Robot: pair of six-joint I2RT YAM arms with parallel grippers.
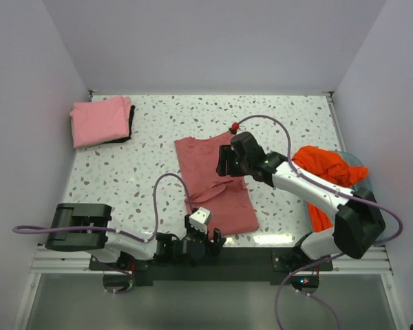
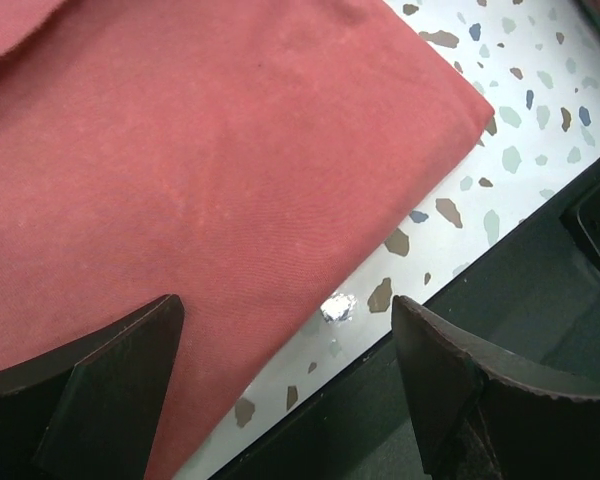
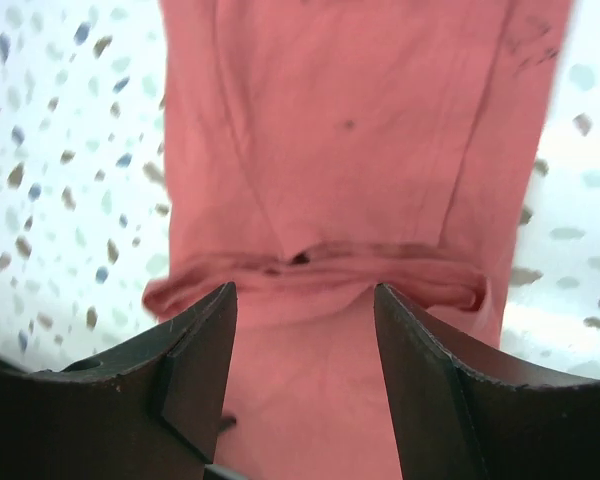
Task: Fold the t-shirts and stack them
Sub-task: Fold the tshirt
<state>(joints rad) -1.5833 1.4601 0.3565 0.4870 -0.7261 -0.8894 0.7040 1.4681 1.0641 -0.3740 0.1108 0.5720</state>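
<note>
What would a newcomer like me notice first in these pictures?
A dusty rose-red cloth t-shirt lies half folded in the middle of the speckled table, with the right gripper open above its far part and the left gripper open at its near edge. A bright orange t-shirt sits crumpled at the right edge, and a lighter pink t-shirt lies folded in the far left corner.

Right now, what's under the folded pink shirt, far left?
A black layer peeks out at the right edge of the pink shirt. The rest is covered, so unidentifiable.
</note>
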